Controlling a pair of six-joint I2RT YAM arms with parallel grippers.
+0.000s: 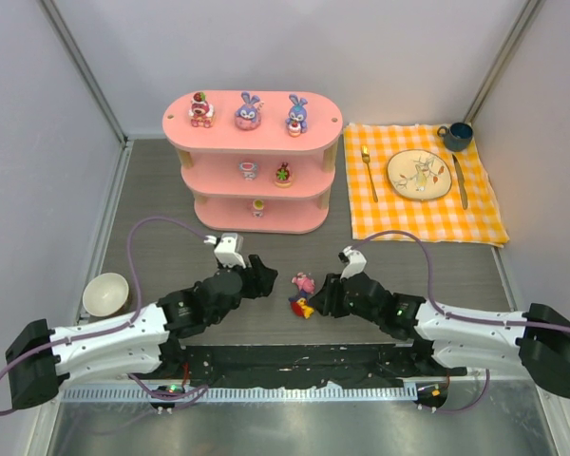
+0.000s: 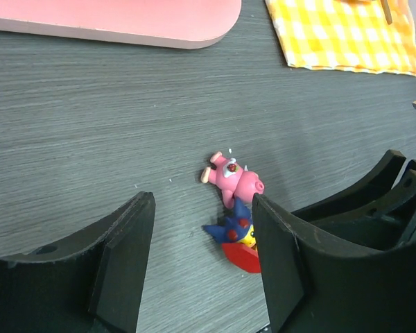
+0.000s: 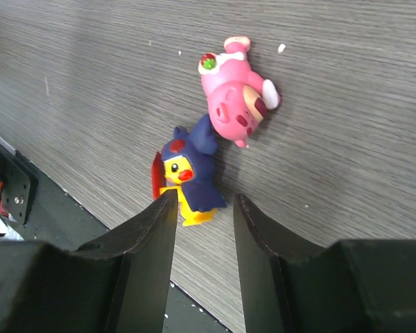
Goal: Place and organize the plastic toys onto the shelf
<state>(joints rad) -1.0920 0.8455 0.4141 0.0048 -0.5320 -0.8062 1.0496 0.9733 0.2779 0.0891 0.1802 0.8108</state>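
Two glossy plastic toys on grey wood-grain tabletop

White-and-black arms, lilac cables

an orange checked cloth lies at two o'clock on the dark grey table. a patterned plate sits at its middle, with a fork beside it at nine o'clock, a knife at three o'clock and a dark blue mug at one o'clock. a white bowl stands at eight o'clock on the table.
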